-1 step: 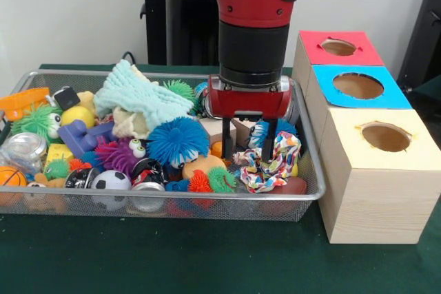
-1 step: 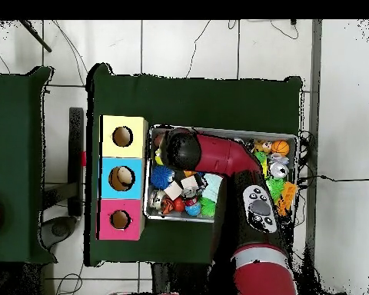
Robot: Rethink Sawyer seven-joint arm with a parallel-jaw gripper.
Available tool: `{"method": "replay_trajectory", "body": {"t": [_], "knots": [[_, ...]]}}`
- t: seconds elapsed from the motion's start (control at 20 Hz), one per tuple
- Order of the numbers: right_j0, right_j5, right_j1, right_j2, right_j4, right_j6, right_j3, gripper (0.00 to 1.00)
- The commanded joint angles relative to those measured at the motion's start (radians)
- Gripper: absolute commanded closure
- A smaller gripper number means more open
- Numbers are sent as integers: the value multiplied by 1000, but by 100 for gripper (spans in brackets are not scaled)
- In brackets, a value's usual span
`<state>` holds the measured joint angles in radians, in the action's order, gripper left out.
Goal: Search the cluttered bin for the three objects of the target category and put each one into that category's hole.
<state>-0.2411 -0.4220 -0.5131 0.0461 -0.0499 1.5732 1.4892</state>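
Note:
My gripper point(image 1: 248, 152) reaches down into the right part of the wire mesh bin point(image 1: 172, 201). Its two black fingers point(image 1: 227, 147) stand apart, open, with nothing clearly held between them. The right finger touches a multicoloured fabric scrunchie point(image 1: 270, 164). A pale wooden block point(image 1: 215, 127) and a blue spiky ball point(image 1: 177, 141) lie just left of the fingers. Three boxes with round holes stand right of the bin: red point(image 1: 338, 47), blue point(image 1: 358, 86), yellow point(image 1: 386, 137). In the overhead view the arm point(image 2: 189, 151) hides the gripper over the bin point(image 2: 297, 140).
The bin is piled with toys: a mint knitted cloth point(image 1: 138, 94), a purple spiky ball point(image 1: 118, 155), a small football point(image 1: 110, 181), a basketball point(image 1: 10, 177), a yellow ball point(image 1: 76, 115), an orange piece point(image 1: 22, 101). Overhead, the boxes point(image 2: 122, 178) line the bin's left side.

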Motion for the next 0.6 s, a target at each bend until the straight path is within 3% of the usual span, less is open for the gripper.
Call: {"method": "replay_trajectory", "body": {"t": [0.05,0.3,0.6], "knots": [[-44,74,81,56,-72,47,22,0],[-47,79,82,67,-82,49,7,0],[-45,60,122,90,-87,30,-66,0]]}}
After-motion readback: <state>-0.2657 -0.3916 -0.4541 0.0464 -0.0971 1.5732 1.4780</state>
